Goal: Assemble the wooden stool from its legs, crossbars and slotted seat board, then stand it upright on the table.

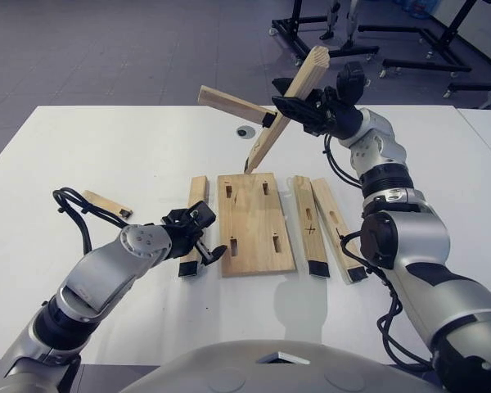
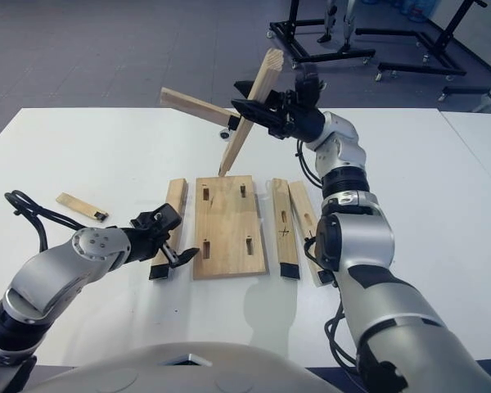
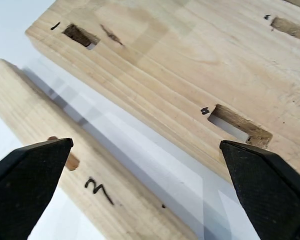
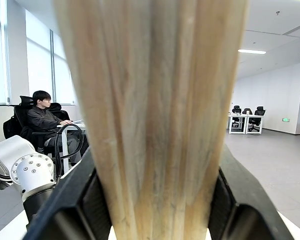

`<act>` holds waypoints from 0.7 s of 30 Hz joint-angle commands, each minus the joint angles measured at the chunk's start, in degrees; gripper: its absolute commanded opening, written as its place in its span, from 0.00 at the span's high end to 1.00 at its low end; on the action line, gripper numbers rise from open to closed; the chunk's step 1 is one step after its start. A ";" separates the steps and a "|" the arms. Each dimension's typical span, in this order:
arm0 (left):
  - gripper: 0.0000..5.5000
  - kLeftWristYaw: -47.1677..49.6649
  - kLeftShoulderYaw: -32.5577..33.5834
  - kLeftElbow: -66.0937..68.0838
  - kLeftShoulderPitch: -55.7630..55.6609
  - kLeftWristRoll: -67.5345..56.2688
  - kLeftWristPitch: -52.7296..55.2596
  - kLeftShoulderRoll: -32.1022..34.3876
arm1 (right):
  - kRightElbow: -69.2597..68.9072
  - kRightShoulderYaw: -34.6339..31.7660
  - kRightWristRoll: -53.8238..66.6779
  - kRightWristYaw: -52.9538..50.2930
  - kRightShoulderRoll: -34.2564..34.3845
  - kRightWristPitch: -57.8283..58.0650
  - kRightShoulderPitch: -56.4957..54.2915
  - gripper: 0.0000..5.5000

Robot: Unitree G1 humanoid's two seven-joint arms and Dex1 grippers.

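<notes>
Clock directions are taken from the seat board, with 12 o'clock away from the robot.

1. The seat board lies flat at the middle of the white table, its four slots facing up.
2. One leg lies just beside the board at 9 o'clock, parallel to its long edge, with the black foot at the near end.
3. Two more legs lie side by side at 3 o'clock, black feet also at the near end.
4. A short crossbar lies well apart from the board at 9 o'clock, beyond the first leg.
5. The right gripper is raised above the table at 12 o'clock and pinches a fourth leg. The right wrist view shows this leg clamped between the black pads.
6. The raised leg is tilted, upper end towards 1 o'clock and lower end down by the board's far edge. Whether that end touches the board cannot be settled from these views.
7. A second crossbar is joined to the raised leg and juts out towards 10 o'clock, clear of the table.
8. The left gripper hangs low at about 8 o'clock, at the board's near left corner. Its fingers are spread wide and hold nothing: one is over the 9 o'clock leg, the other over the board's edge.
</notes>
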 commanded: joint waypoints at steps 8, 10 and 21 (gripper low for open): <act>0.02 -2.79 4.28 5.21 -2.00 0.93 -0.93 3.09 | -3.11 -1.12 1.56 0.31 -1.04 2.47 -0.65 0.63; 0.02 -4.87 9.58 6.01 -4.85 -2.09 1.48 1.75 | -3.70 -1.63 2.09 0.68 -2.17 3.68 -0.62 0.63; 0.02 -9.61 23.74 13.77 -15.40 -10.37 6.85 0.28 | 0.58 0.12 0.11 2.56 -7.72 2.65 4.60 0.63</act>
